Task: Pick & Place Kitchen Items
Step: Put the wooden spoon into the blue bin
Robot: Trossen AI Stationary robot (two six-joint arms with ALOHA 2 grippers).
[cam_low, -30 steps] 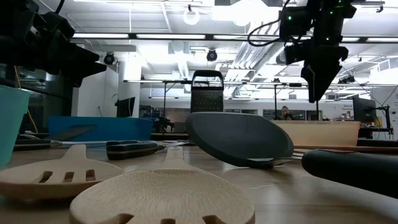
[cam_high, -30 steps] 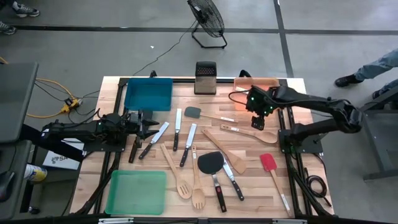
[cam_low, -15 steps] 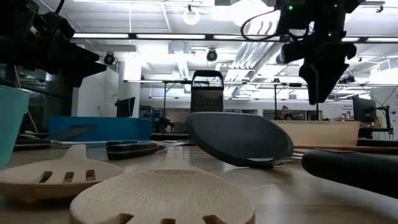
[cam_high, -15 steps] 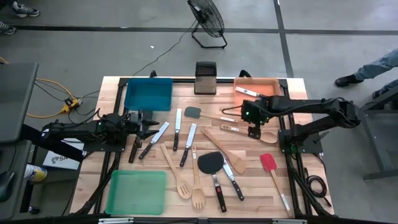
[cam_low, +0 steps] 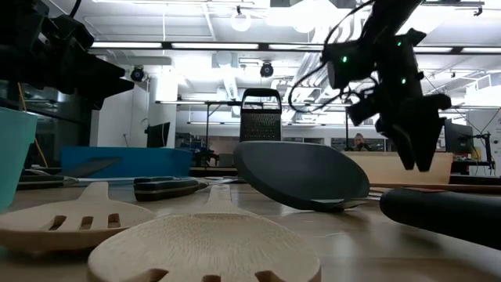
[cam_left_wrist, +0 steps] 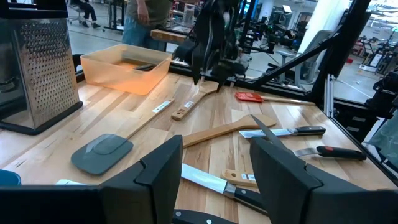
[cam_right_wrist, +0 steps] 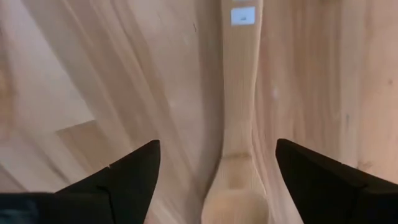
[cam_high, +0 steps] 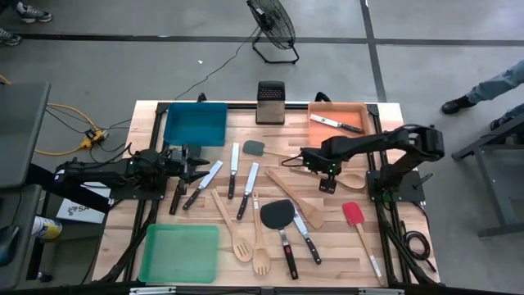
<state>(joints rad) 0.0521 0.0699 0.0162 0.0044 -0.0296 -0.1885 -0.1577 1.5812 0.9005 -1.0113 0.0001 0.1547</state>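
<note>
Right pincer [cam_high: 327, 183] spread wide right above wooden spoon [cam_right_wrist: 237, 124] on bench [cam_high: 327, 246]; left pincer [cam_high: 199, 163] parted, grasping nothing.

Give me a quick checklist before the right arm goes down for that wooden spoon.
1. Right gripper jaws open: ok, spread wide in its wrist view.
2. Wooden spoon between the jaws: ok, its handle runs down the gap.
3. Jaws empty: ok, nothing held.
4. Orange tray has room: ok, only one knife in it.
5. Left gripper out of the way: ok, open and parked at the table's left side.
6. Height above the spoon: cannot tell.
</note>
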